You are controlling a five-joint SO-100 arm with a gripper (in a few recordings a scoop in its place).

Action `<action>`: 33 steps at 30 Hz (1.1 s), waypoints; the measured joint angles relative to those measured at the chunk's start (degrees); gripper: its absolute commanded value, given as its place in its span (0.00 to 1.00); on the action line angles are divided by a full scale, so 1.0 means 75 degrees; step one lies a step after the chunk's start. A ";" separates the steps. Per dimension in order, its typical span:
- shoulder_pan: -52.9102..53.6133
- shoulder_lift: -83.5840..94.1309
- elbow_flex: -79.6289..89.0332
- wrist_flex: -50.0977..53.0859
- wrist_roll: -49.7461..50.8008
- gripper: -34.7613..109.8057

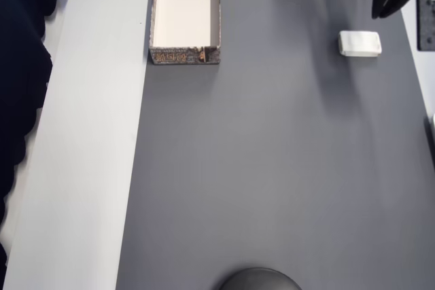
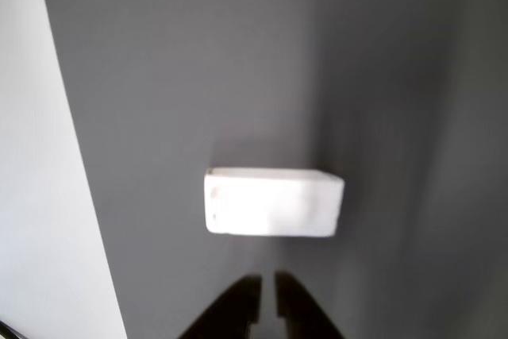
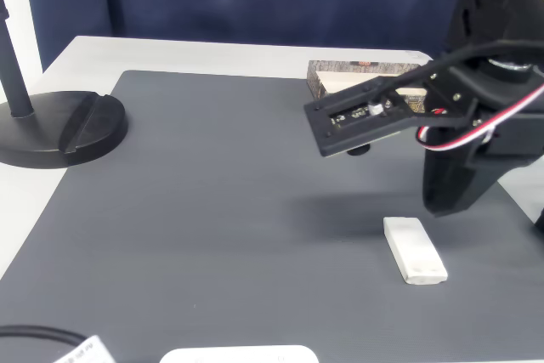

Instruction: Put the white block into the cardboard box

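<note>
One white block (image 1: pixel 359 43) lengthwise left-right overhead

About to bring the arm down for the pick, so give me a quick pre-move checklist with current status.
1. White block lies flat and free on the grey mat: ok.
2. Tool lined up near the block: ok in the wrist view.
3. Tool open enough to straddle the block: not ok, fingertips nearly together.
4. Cardboard box open, inside free: ok.
5. Mat between block and box unobstructed: ok.
</note>
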 measured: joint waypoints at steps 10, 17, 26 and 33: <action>0.0152 -0.0082 -0.0105 0.0000 0.0035 0.23; 0.0187 -0.0340 -0.0152 0.0000 0.0035 0.23; 0.0270 -0.0457 -0.0492 0.0000 0.0047 0.23; 0.0270 -0.0457 -0.0492 0.0000 -0.0398 0.23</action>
